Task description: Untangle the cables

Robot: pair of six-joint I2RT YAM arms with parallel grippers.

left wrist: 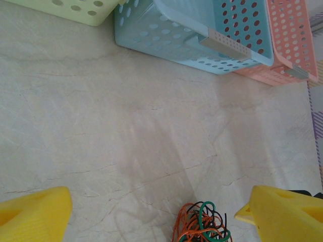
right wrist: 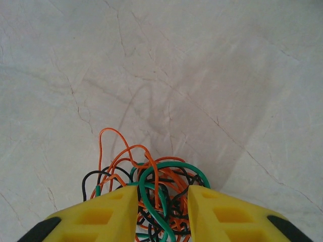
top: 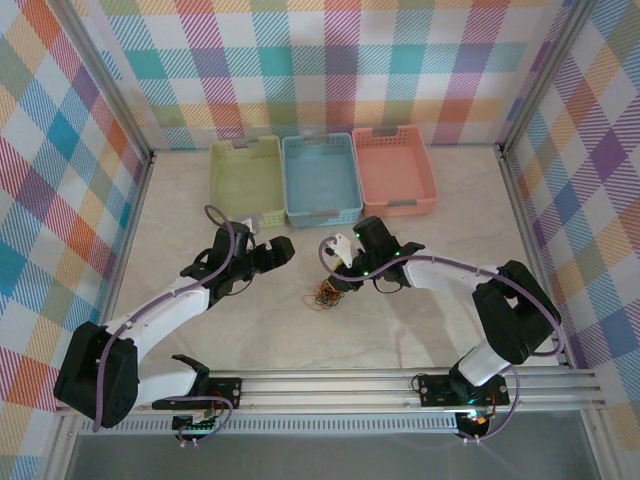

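The cables (top: pixel 325 296) lie as one small tangle of orange, black and green wires on the pale table, between the two arms. My right gripper (top: pixel 342 276) reaches down onto the tangle. In the right wrist view its yellow fingers (right wrist: pixel 116 212) stand close together, and the cables (right wrist: pixel 157 184) fill the gap between them; the right gripper (right wrist: pixel 162 214) is still part open around the bundle. My left gripper (top: pixel 285 250) hovers to the tangle's left, wide open and empty (left wrist: pixel 156 217). The cables (left wrist: pixel 202 224) sit near its right fingertip (left wrist: pixel 282 212), not touching it.
Three perforated baskets stand in a row at the back: green (top: pixel 247 215), blue (top: pixel 322 214) and pink (top: pixel 395 205). The blue basket (left wrist: pixel 171 38) and pink basket (left wrist: pixel 292 45) lie ahead of the left gripper. Plaid walls enclose the table.
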